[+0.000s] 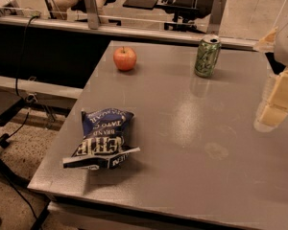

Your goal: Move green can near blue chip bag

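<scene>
plainly, little of the job is done. closest to the camera, the blue chip bag [102, 139] lies crumpled and flat on the grey table [192, 143], toward its front left corner, with a white edge strip along its near side.

further in, at the right edge of the view, the gripper [277, 102] hangs above the right side of the table, pale and partly cut off by the frame. whether it is open or closed i cannot tell. it has hold of nothing that i can see, and it is well apart from both task things.

farther back, the green can [207, 56] stands upright near the far edge of the table, right of centre, silver top up. a red-orange apple [125, 58] sits near the same far edge, off to the can's left. the can and the bag are well apart, roughly on a diagonal across the tabletop.

as i judge it, everything is left: reaching the can, gripping it, carrying it across toward the front left, and setting it down just beside the bag.

as for writing, the bag carries bold white lettering that sits upside down from this view; i cannot read it with any confidence. the can shows pale swirly markings on green, but no brand name i can make out.
</scene>
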`<control>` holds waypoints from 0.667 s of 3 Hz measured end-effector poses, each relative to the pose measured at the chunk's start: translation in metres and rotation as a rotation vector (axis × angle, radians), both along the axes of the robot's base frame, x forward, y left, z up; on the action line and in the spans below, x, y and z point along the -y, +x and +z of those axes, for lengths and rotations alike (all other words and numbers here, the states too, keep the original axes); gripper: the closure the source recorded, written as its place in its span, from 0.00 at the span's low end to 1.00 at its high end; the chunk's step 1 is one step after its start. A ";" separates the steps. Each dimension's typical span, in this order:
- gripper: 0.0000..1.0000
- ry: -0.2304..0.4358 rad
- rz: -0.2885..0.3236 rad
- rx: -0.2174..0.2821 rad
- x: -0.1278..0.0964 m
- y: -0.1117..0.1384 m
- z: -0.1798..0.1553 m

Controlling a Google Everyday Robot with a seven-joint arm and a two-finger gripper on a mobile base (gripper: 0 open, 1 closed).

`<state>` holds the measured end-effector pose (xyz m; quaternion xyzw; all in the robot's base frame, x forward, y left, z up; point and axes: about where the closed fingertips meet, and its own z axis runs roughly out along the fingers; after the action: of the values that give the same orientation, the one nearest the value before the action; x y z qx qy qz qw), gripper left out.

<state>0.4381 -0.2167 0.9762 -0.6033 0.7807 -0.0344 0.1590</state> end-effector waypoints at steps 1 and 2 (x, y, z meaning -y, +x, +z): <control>0.00 0.001 -0.002 0.004 0.000 0.001 0.001; 0.00 0.024 -0.029 0.029 0.007 0.025 0.003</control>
<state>0.4627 -0.2234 0.9792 -0.5896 0.7872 -0.0361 0.1772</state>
